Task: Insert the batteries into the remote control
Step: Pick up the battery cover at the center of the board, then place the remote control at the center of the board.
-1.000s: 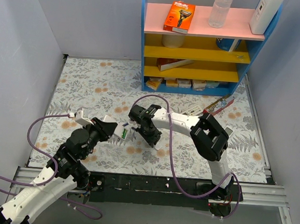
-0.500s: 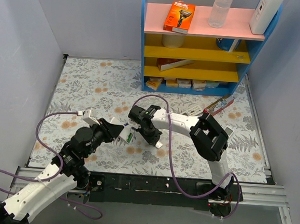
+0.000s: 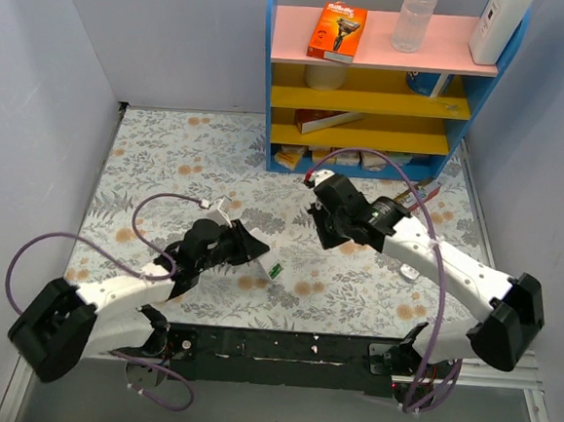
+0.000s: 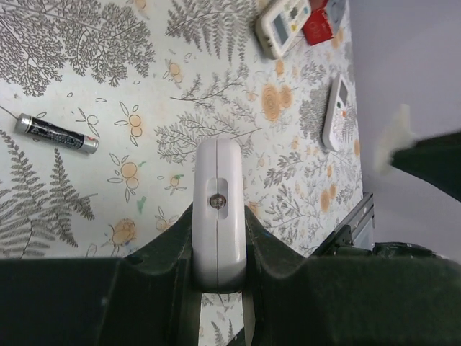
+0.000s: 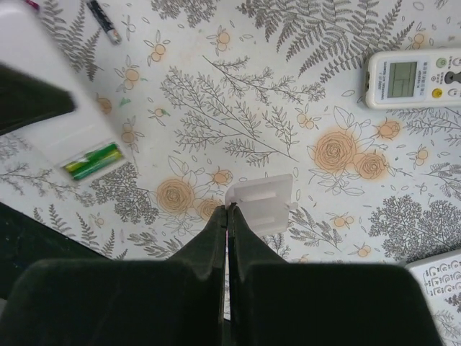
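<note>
The remote (image 3: 257, 251), smooth white plastic, sits clamped in the left gripper (image 4: 218, 231), near and left of centre. Its open compartment holds green batteries (image 5: 91, 160). A loose battery (image 4: 56, 133) lies on the floral mat (image 3: 169, 153). The right gripper (image 5: 228, 214), pinched closed on a ribbed white cover (image 5: 261, 204), hangs above the mat, well apart from the far shelf (image 3: 369, 102).

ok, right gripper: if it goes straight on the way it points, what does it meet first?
Probably the floral tablecloth. The right gripper, jaws shut, holds the small white ribbed plastic cover by its near left corner in the wrist view.
</note>
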Robot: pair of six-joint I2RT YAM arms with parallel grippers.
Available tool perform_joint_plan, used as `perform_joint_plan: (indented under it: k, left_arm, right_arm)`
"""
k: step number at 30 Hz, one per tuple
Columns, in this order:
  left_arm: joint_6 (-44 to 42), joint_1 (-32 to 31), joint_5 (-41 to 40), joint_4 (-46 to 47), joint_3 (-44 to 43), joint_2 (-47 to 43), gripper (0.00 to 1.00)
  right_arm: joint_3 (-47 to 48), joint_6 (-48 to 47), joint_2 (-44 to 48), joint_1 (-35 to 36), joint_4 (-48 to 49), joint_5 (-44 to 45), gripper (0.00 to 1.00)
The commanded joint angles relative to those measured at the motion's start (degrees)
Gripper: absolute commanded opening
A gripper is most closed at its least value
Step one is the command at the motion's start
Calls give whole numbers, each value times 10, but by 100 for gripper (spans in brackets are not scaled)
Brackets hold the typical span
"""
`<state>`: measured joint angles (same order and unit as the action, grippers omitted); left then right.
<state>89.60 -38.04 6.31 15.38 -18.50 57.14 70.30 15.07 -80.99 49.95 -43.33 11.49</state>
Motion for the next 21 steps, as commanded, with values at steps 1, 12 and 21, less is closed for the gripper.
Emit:
perform_joint_plan:
  k: [1,12,21]
  left_arm:
    - [42,-4,45,155,-37,136,0]
    - [80,-44,3,256,-108,350,1]
    - [87,-59,-31,156,-117,354,50]
  right_arm:
    - [-47,0,76,6,69,-9,1]
    - [-106,-3,168,4,83,-48,1]
    - [-112,-13,196,3,98,-51,1]
